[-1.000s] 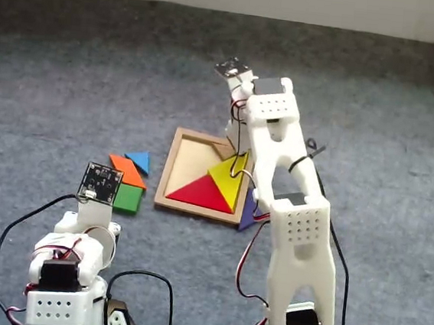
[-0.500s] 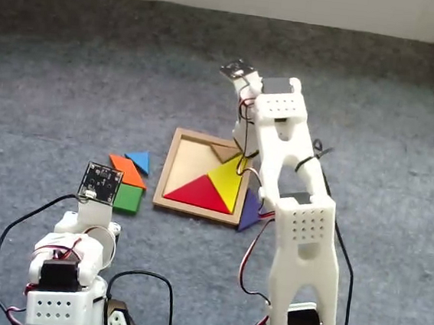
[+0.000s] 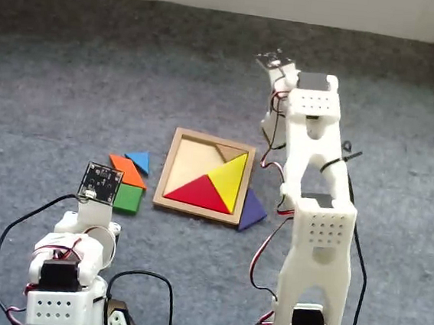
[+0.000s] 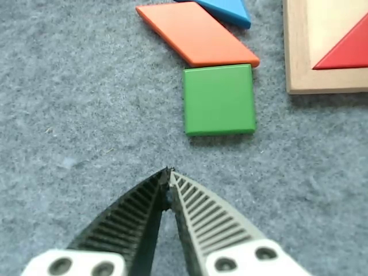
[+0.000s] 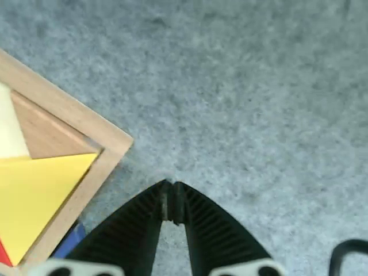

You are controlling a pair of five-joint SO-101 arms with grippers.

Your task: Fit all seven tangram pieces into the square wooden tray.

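The square wooden tray (image 3: 208, 137) lies mid-carpet and holds a red triangle (image 3: 195, 193), a yellow triangle (image 3: 231, 179) and a small brown triangle (image 3: 229, 151). A purple triangle (image 3: 253, 210) lies on the carpet against the tray's right side. To the tray's left lie an orange parallelogram (image 3: 128, 171), a blue triangle (image 3: 138, 160) and a green square (image 3: 128, 198). My left gripper (image 4: 168, 176) is shut and empty, a little short of the green square (image 4: 219, 99). My right gripper (image 5: 171, 191) is shut and empty over bare carpet just off the tray's corner (image 5: 109, 144).
Grey carpet covers the whole floor. The right arm (image 3: 311, 141) stretches past the tray's right side; the left arm (image 3: 77, 257) sits folded at the near left. A pale wall edge runs along the far side.
The right arm has swung away from the tray toward the right, uncovering the yellow, brown and purple pieces. The left arm has kept still.
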